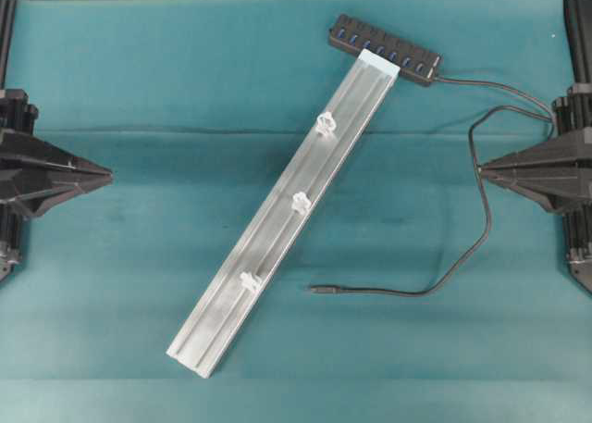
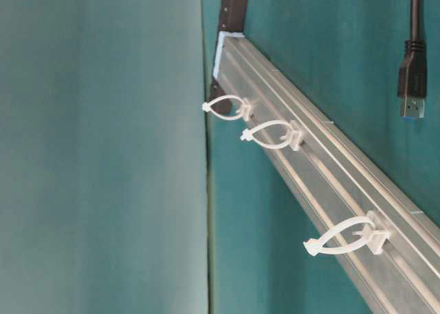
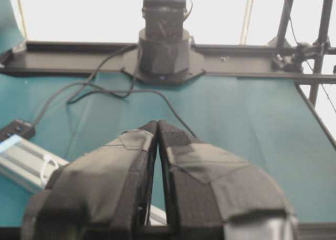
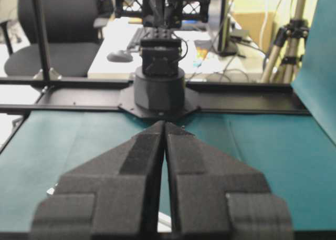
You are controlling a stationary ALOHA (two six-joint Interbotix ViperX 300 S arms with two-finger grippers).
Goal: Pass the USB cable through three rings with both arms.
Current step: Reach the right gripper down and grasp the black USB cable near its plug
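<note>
Nothing threaded yet; USB cable [image 1: 460, 256] lies loose on the cloth right of the rail [image 1: 282, 219], all three rings [image 1: 301, 202] empty; your left gripper [image 1: 104, 174] and right gripper [image 1: 486, 169] are closed, holding nothing.

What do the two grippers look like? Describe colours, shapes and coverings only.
Both are black. From overhead the left gripper and the right gripper taper to sharp wedge points. The wrist views show two broad, angular fingers on each; the left pair is wrapped in matte black tape with creased patches, and the right pair is faced with dark, foam-like pads.
</note>
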